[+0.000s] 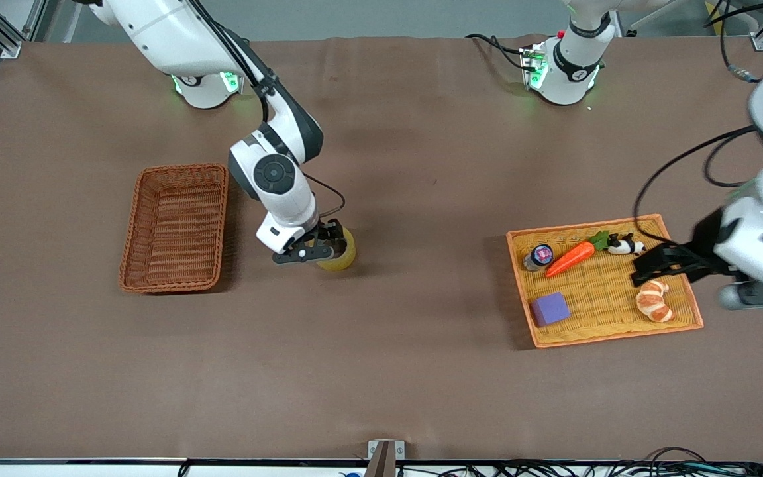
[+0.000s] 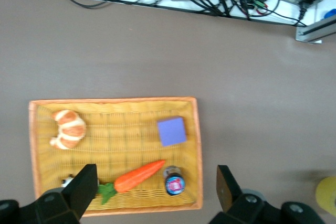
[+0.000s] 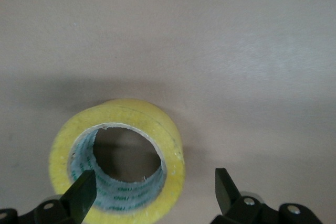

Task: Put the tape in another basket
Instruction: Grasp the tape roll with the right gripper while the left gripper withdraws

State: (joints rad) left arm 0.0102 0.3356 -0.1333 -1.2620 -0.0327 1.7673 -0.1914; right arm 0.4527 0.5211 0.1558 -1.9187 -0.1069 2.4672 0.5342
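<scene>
Tape [image 1: 340, 255] is lying flat on the bare worktop [image 1: 421, 371], between the brown basket [image 1: 175, 228] and the yellow tray [image 1: 603, 331], near the basket and well apart from the tray. Seen from the basket, it lies at about 3 o'clock.

The right hand [image 1: 318, 248] is down at the roll, fingers spread. In the right wrist view one finger [image 3: 79, 195] shows in front of the roll's face and the other [image 3: 226, 190] stands clear of its outer wall; the roll [image 3: 118, 163] is not yet pinched.

Handling, judged: a light, stiff ring with a slick outer film and a firmer grey core. It can roll when nudged on edge. The best hold is judged to be across the wall, one finger in the hole and one outside, so slip is limited.

The left hand [image 1: 663, 262] is over the tray, fingers spread, holding nothing; that arm is moving. A carrot [image 2: 139, 177], croissant [image 2: 67, 128], purple block [image 2: 172, 131] and small jar [image 2: 174, 183] lie in the tray.
</scene>
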